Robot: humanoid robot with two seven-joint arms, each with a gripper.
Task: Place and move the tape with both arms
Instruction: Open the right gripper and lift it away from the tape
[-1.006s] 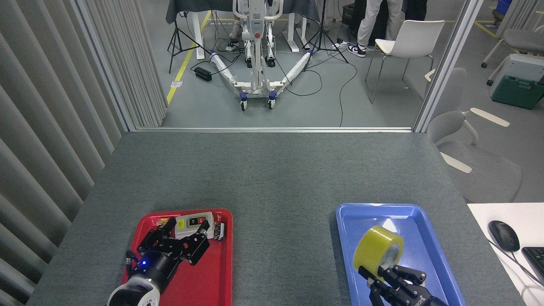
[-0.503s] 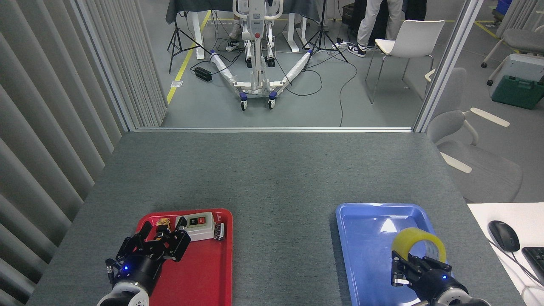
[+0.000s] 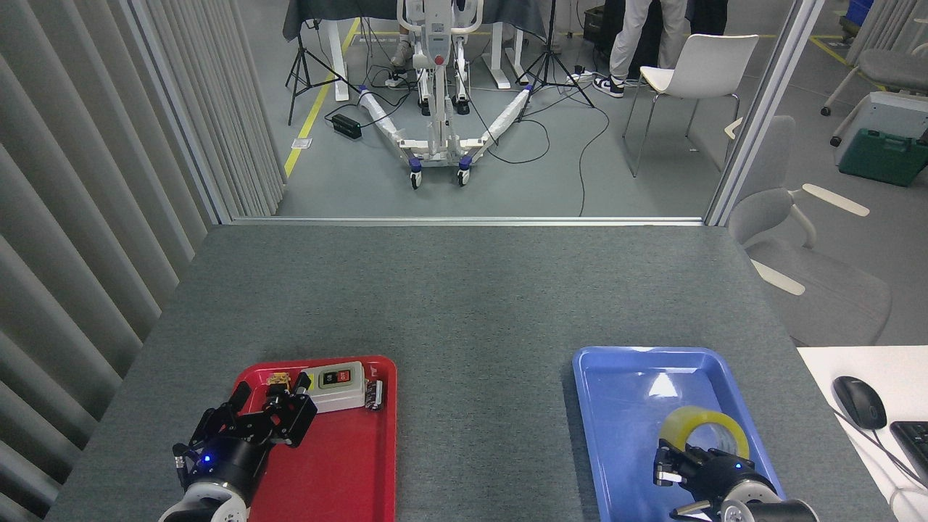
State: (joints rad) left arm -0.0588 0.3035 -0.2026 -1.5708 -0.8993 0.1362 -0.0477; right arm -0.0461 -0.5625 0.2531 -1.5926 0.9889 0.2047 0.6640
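A grey felt-covered table fills the lower half of the view, with pleated grey curtains along the left side and a workshop floor beyond it holding a white wheeled stand, tripods, cables and a white chair; the legs of a person show at the top edge. Two shallow trays sit near the front edge of the table, well apart. On the left is a red tray, and at its far end lies a grey switch box with a red button, flanked by small parts too tiny to identify. The left gripper hovers over the near part of this tray, just in front of the switch box, its black fingers spread apart and holding nothing; a blue light glows on its wrist. On the right is a blue tray. The tape, a translucent yellow roll, lies in the near right part of that tray with its open centre facing the near right. The right gripper sits at the roll's near edge, seen dark and end-on, so whether its fingers are closed on the roll or parted cannot be told. To the far right, a white desk carries a black computer mouse and the corner of a keyboard
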